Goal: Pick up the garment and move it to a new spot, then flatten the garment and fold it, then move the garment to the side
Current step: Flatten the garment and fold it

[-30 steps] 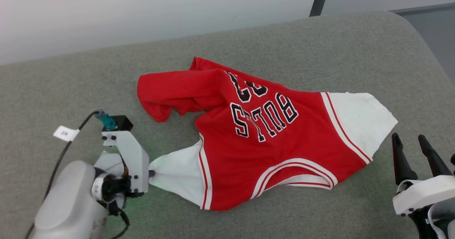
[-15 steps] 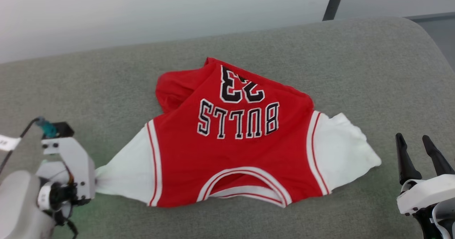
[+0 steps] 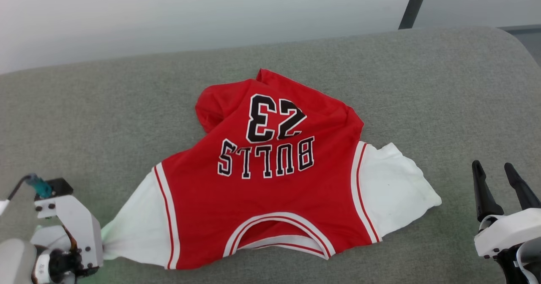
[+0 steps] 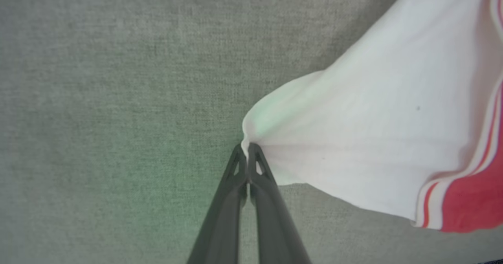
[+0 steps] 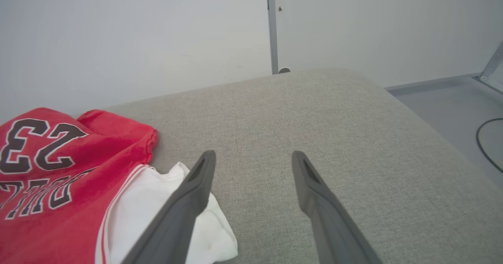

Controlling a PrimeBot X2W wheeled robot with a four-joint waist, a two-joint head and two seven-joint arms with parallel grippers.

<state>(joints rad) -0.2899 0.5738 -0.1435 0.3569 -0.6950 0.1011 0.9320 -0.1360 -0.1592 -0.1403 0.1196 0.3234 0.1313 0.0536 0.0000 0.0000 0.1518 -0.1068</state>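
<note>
Garment (image 3: 270, 199) lies on grey cushion (image 3: 84, 106), pinched by left tool (image 4: 247, 149).

Surface (image 3: 84, 106): grey woven fabric, rounded corner; lies under and ahead of the right end effector (image 5: 253, 154).
Wall (image 5: 118, 40): white, beyond it.
Post (image 3: 411, 10): dark, far ahead.
Floor (image 5: 440, 99): grey, to its right.
Cable (image 5: 477, 137): black, on floor.

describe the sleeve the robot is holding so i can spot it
On the grey cushion lies a red jersey. Its white sleeve on the robot's left is pulled to a point in the shut left gripper; the other sleeve lies loose.
</note>
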